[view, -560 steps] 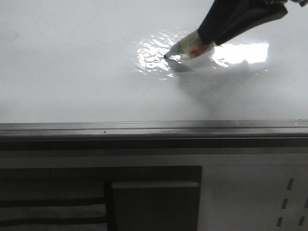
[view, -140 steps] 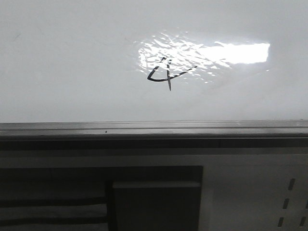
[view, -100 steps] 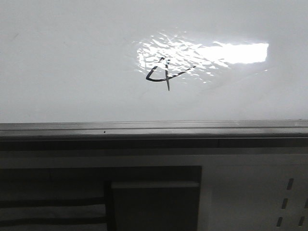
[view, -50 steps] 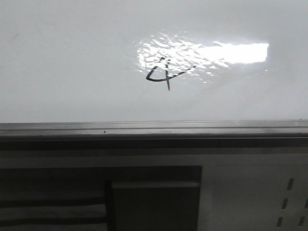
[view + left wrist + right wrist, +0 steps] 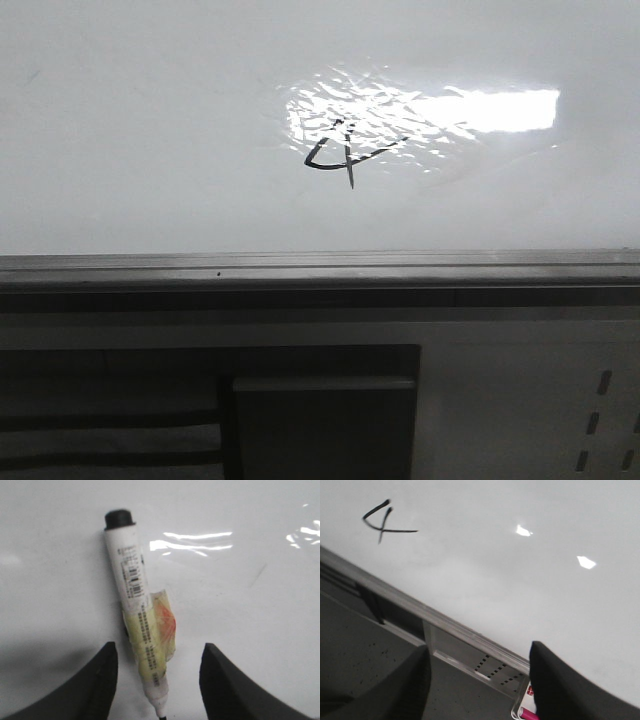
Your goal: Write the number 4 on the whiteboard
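The number 4 (image 5: 349,160) is drawn in thin black marker on the whiteboard (image 5: 150,150), at the edge of the rippled glare patch. It also shows in the right wrist view (image 5: 382,524). Neither gripper is in the front view. In the left wrist view my left gripper (image 5: 158,652) is open above the board. A white marker (image 5: 132,580) with a yellowish label and tape lies on the board between the spread fingers, untouched by either. My right gripper (image 5: 480,650) is open and empty over the board's near edge.
A grey metal edge rail (image 5: 320,268) runs along the board's near side. Below it are a grey perforated panel (image 5: 600,420) and a dark recess (image 5: 320,420). A clear tray corner with a pink item (image 5: 527,712) shows by the right fingers.
Several seconds ago an arm held the marker's tip on the blank board. Since then the 4 has appeared and the arm has left the front view. Nothing has moved in the front view in the last second.
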`<control>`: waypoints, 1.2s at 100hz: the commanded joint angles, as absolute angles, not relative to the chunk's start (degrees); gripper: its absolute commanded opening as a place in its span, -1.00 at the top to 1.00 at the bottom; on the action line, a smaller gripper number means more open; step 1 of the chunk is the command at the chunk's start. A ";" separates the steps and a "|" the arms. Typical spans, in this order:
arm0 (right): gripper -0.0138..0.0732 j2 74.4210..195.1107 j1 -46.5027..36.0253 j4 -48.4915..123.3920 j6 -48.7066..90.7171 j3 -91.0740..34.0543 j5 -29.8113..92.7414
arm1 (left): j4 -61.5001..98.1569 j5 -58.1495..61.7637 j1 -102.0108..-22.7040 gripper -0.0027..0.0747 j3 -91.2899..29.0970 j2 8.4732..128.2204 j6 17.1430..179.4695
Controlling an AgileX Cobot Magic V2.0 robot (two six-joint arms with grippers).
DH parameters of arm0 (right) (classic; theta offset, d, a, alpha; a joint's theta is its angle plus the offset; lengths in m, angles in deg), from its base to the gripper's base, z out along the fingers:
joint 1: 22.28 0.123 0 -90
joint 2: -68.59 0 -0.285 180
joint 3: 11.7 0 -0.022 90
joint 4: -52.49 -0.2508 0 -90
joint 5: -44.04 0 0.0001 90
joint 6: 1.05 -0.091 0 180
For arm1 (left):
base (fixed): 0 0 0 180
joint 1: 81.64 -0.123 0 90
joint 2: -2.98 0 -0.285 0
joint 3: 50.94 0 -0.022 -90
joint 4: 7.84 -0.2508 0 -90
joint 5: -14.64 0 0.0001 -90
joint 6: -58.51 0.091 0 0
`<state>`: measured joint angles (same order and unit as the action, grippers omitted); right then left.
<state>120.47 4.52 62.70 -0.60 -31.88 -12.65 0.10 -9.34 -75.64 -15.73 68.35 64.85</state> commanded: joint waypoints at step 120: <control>0.85 104.80 4.15 70.98 -13.01 -47.15 8.07 | -1.09 -4.22 -75.76 0.98 -4.03 39.35 64.36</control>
